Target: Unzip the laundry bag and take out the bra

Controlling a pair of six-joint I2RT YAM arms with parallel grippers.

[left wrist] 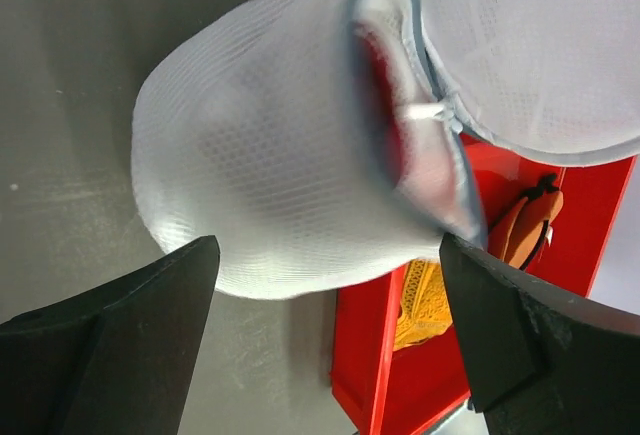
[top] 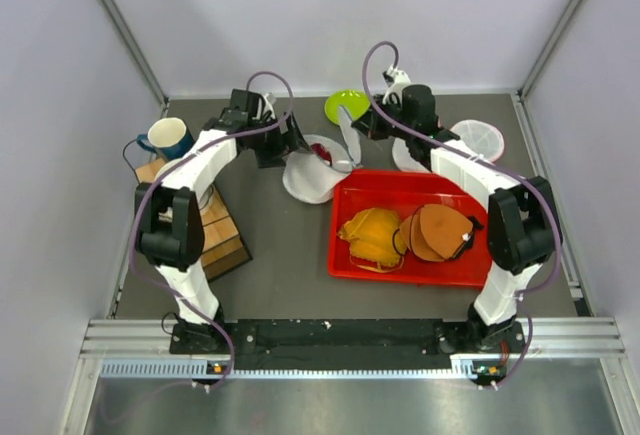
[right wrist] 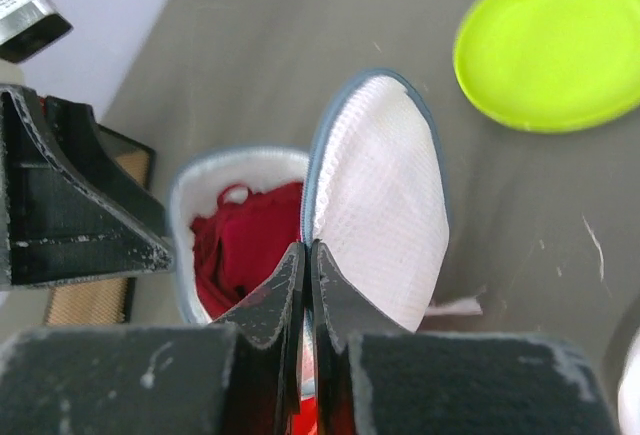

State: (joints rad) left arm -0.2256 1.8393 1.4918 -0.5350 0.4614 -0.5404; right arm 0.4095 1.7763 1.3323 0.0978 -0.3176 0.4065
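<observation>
Mesh laundry bag [top: 305,180] sits beside the red tray [top: 336,240], right gripper [right wrist: 308,255] pinched tight on its flap [right wrist: 385,195] so the red bra [right wrist: 245,245] inside shows. Left gripper [left wrist: 327,260] hangs wide open over it, probably to grab.

Laundry bag [left wrist: 250,155]: we are seeing white open-mesh cloth, matt, edged in smooth grey binding.
Bra [right wrist: 245,240]: we are seeing red cloth, soft and matt.
Tray [top: 400,177]: we are looking at red plastic, smooth and glossy.
Plate [right wrist: 560,45]: we are looking at a lime-green, smooth, shining surface, plastic by its look.
Table [right wrist: 270,55]: we are seeing a matt grey top, finely scratched.
Left gripper [left wrist: 328,243]: we are seeing matt black fingers, slightly grainy.
Right gripper [right wrist: 308,247]: we are seeing matt black fingers, their edges scuffed pale.
Block [top: 220,230]: we are seeing bare, matt wood.
</observation>
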